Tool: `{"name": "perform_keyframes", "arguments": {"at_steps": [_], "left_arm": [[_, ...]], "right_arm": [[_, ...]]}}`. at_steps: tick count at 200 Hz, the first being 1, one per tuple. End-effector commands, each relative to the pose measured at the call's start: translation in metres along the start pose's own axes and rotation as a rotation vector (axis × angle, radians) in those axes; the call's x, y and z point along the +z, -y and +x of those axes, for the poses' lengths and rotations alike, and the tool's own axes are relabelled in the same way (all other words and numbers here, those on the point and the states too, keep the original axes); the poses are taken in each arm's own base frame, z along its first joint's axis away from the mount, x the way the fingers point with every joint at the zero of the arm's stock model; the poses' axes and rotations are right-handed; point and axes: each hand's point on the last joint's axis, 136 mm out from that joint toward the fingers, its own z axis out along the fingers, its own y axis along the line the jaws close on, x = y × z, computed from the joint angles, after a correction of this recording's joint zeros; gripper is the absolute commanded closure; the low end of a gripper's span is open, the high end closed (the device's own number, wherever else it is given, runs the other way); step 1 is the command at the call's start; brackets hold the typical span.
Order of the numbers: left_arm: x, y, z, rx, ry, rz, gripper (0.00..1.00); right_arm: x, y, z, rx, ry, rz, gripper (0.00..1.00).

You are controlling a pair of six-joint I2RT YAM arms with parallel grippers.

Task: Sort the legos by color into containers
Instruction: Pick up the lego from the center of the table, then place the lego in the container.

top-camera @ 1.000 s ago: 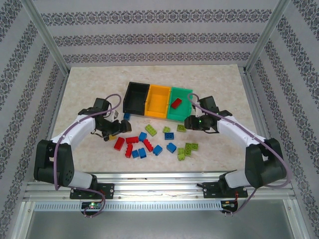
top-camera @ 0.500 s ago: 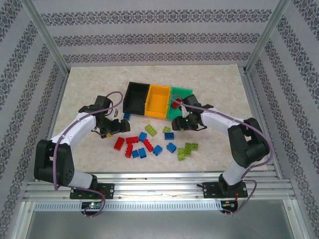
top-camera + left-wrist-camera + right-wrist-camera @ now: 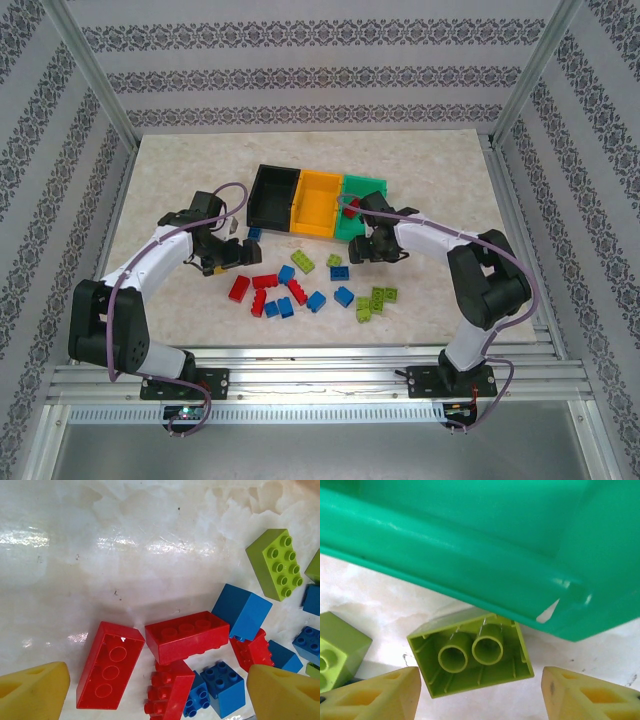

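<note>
Red, blue and lime legos lie scattered in front of three containers: a black bin [image 3: 270, 196], an orange bin [image 3: 318, 204] and a green bin [image 3: 368, 187]. A red brick [image 3: 350, 212] lies in the green bin. My right gripper [image 3: 366, 247] [image 3: 482, 697] is open at that bin's front wall [image 3: 470, 565], its fingertips either side of an upside-down lime brick [image 3: 470, 657] without touching it. My left gripper [image 3: 226, 255] [image 3: 157, 695] hangs open above the pile's left end. Below it lie an upside-down red brick [image 3: 110, 665], a second red brick [image 3: 187, 636] and blue bricks [image 3: 225, 687].
A lone blue brick [image 3: 254, 234] sits by the black bin's front. Lime bricks [image 3: 376, 299] cluster at the pile's right end, with another lime brick [image 3: 337, 650] to the left of the right fingers. Patterned walls and metal posts enclose the table [image 3: 440, 170].
The right arm has swung left and folded in toward the green bin's front, and its jaws have widened. The left gripper has stayed almost still.
</note>
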Motion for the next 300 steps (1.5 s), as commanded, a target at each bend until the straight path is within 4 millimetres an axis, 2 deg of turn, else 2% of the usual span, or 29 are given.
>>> {"name": "perform_keyframes", "arguments": {"at_steps": [1, 41, 68, 86, 103, 115, 138, 155, 178, 199, 224, 241, 262, 300], "left_arm": [[0.005, 0.002, -0.001, 0.009, -0.001, 0.011, 0.08], [0.001, -0.001, 0.0, 0.035, -0.009, -0.015, 0.08], [-0.001, -0.002, 0.0, 0.05, -0.007, -0.021, 0.08], [-0.002, -0.002, 0.0, 0.06, -0.024, -0.026, 0.08], [-0.004, 0.0, -0.001, 0.076, -0.039, -0.027, 0.08], [-0.007, 0.001, -0.005, 0.098, -0.039, -0.034, 0.08], [-0.01, -0.003, -0.017, 0.12, -0.037, -0.074, 0.08], [-0.006, -0.002, -0.024, 0.117, -0.032, -0.062, 0.08], [0.002, 0.001, -0.024, 0.068, -0.071, 0.003, 0.08], [0.003, -0.004, -0.023, 0.041, -0.084, 0.012, 0.08], [-0.002, -0.007, -0.019, 0.049, -0.057, 0.009, 0.08], [-0.005, -0.014, -0.016, 0.057, -0.046, -0.025, 0.08], [-0.008, -0.021, -0.014, 0.06, -0.037, -0.06, 0.08], [-0.009, -0.018, -0.019, 0.059, -0.029, -0.041, 0.07]], "right_arm": [[0.004, -0.001, -0.007, 0.016, -0.003, 0.019, 0.35], [0.012, -0.01, -0.008, 0.006, -0.016, 0.011, 0.38], [0.014, -0.008, -0.001, -0.011, -0.016, 0.012, 0.48], [0.008, -0.009, 0.001, -0.02, -0.003, 0.001, 0.57], [-0.004, -0.013, 0.001, -0.03, 0.023, -0.018, 0.57], [-0.015, -0.023, -0.003, -0.043, 0.055, -0.063, 0.57], [-0.041, -0.06, -0.02, -0.072, 0.144, -0.221, 0.57], [-0.056, -0.083, -0.041, -0.098, 0.207, -0.271, 0.55], [-0.061, -0.109, -0.075, -0.118, 0.22, -0.319, 0.53], [-0.056, -0.123, -0.108, -0.122, 0.23, -0.314, 0.52], [-0.048, -0.127, -0.137, -0.131, 0.236, -0.26, 0.46], [-0.042, -0.127, -0.142, -0.125, 0.219, -0.257, 0.41], [-0.038, -0.122, -0.135, -0.111, 0.211, -0.253, 0.38], [-0.038, -0.088, -0.105, -0.049, 0.189, -0.229, 0.37]]}}
